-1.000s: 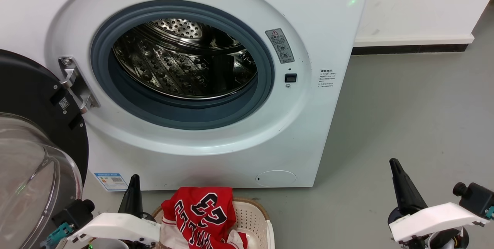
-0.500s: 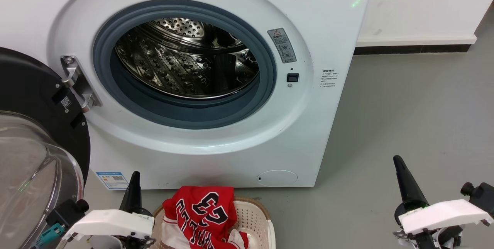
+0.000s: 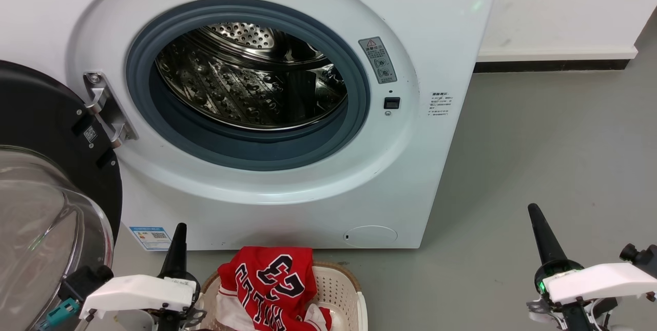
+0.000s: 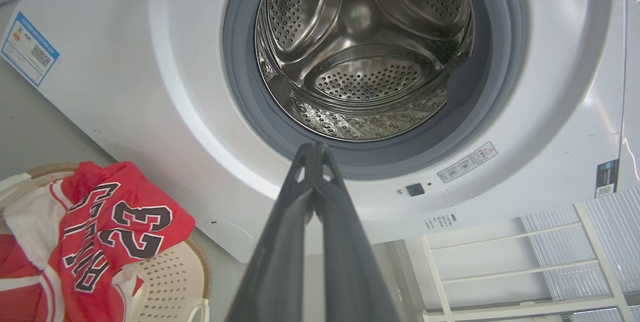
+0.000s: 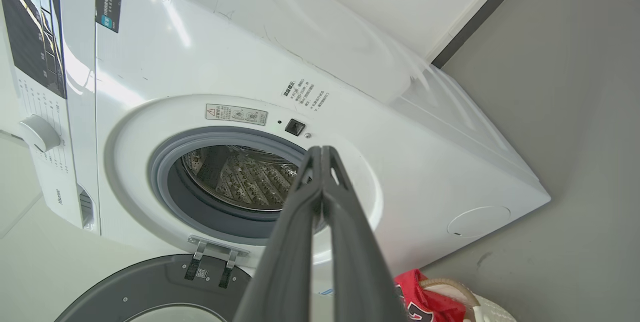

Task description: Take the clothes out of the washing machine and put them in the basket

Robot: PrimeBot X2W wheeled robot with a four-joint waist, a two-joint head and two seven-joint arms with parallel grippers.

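Note:
The white washing machine (image 3: 436, 23) stands with its door swung open, and the steel drum (image 3: 246, 79) shows bare metal with no cloth in it. Red clothes (image 3: 269, 285) with the number 23 lie heaped in the cream basket (image 3: 336, 290) on the floor in front of the machine. My left gripper (image 3: 179, 228) is shut and empty, just left of the basket. Out to the right, over the grey floor, my right gripper (image 3: 534, 210) is also shut and empty. The left wrist view has the clothes (image 4: 110, 222), basket (image 4: 175, 282) and drum (image 4: 365, 62).
The open black-rimmed glass door (image 3: 46, 208) juts out at the left, close to my left arm. Bare grey floor (image 3: 539, 141) stretches to the right of the machine up to a white wall with a dark skirting. A white shelf frame (image 4: 525, 262) appears in the left wrist view.
The head camera has drifted a little, shifting the scene slightly right. Both arms sit a bit higher in the picture. The clothes and basket lie unchanged.

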